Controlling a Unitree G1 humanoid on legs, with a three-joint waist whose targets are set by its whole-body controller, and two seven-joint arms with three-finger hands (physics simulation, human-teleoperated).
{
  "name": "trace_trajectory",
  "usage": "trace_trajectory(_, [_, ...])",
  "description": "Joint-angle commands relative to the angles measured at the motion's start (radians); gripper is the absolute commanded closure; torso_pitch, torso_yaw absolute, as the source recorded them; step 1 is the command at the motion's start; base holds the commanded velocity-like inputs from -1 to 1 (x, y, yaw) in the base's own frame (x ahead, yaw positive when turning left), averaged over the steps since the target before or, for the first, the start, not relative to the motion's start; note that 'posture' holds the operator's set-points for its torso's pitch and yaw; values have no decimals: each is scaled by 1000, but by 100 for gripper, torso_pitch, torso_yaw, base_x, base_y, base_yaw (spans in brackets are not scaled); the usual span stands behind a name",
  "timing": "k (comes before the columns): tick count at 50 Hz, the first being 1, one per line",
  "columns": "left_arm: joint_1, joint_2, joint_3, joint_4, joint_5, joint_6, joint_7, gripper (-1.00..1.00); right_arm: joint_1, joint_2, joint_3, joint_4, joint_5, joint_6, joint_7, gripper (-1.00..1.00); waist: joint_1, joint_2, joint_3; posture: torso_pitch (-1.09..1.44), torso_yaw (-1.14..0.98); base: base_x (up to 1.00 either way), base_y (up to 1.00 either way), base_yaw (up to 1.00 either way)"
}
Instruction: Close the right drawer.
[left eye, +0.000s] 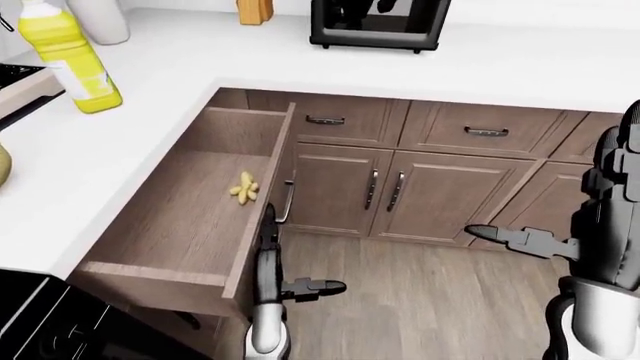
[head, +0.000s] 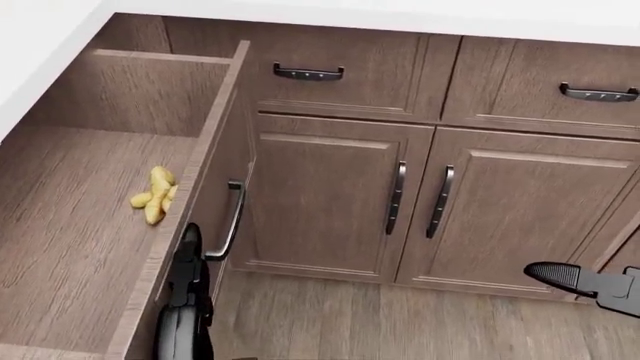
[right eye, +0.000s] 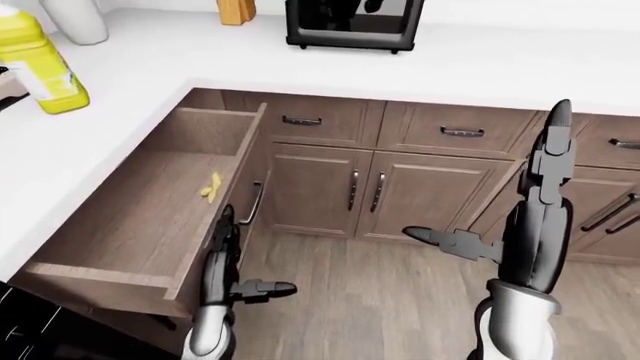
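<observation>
Wide open brown wooden drawer (left eye: 190, 225) just left of the black left hand (left eye: 268, 247), long axis running along the left counter's edge, front panel facing right in the left-eye view. Hand flat, fingers extended, gripping nothing, apparently against that panel beside its dark curved handle (head: 229, 223). Pushing step in hand; next, a steady leftward shove.

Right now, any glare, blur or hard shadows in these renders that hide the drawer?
Head view: sharp, flat light, no glare; open drawer and ginger clear. Left-eye view: white counter nearly blown out, only soft shading inside drawer. Right-eye view: same, left hand crisp at the drawer front.
</observation>
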Motion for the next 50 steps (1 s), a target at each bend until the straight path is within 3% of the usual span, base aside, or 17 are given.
trace_trajectory(1, [-11, -1, 26, -47, 0, -24, 29, -100, -11, -9, -7, -26, 1, -33, -9, -100, 4, -5, -13, 0, 0, 0, 0, 0])
trace_trajectory(50, [-89, -20, 122, 26, -27, -29, 172, -100, -13, -9, -2, -24, -5, -32, -8, -100, -6, -5, -13, 0, 0, 0, 0, 0])
